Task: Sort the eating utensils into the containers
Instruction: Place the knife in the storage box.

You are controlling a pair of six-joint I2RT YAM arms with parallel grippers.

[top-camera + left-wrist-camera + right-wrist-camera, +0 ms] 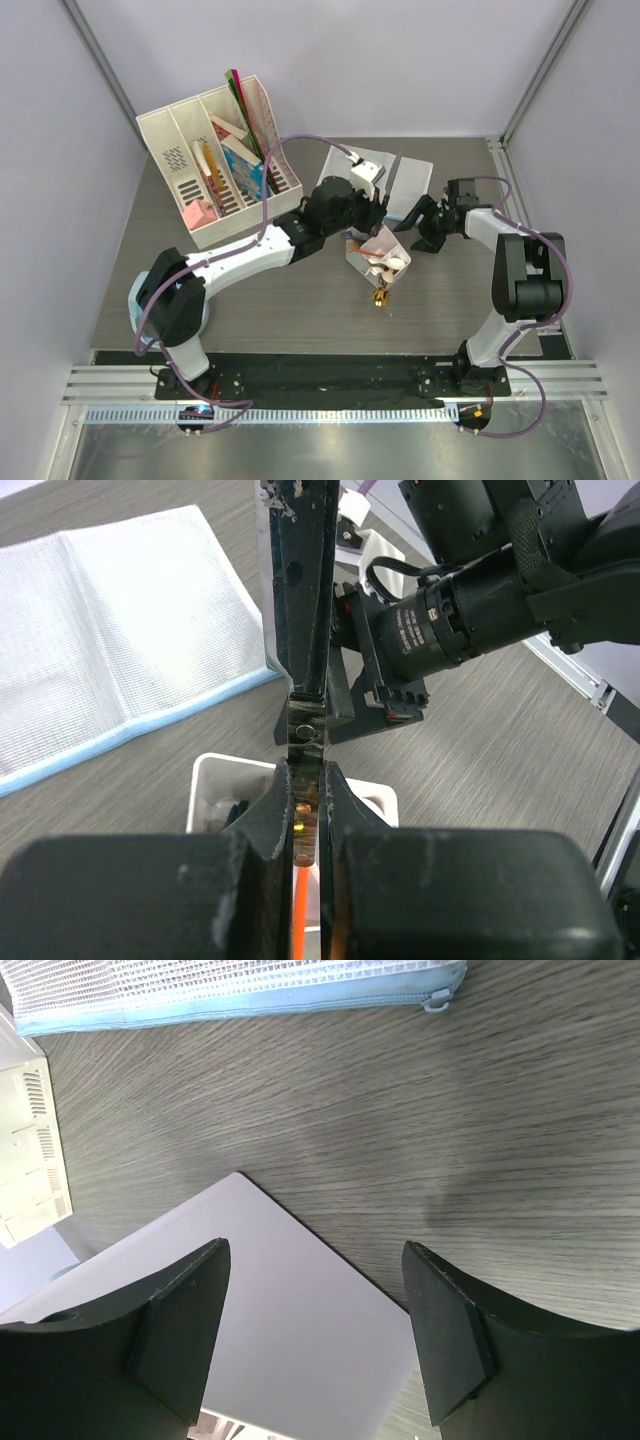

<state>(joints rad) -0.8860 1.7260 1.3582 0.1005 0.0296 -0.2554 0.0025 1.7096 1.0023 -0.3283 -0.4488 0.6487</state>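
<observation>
I have the left pincer [305, 780] clamped on a dark piece [297, 920] over the white box [210, 775]. My right pincer [315, 1260] is spread apart.

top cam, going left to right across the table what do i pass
white desk organizer → compartment box holding utensils → right gripper → right arm's elbow. The left gripper and mesh pouch overlap the box, so they are left out.
</observation>
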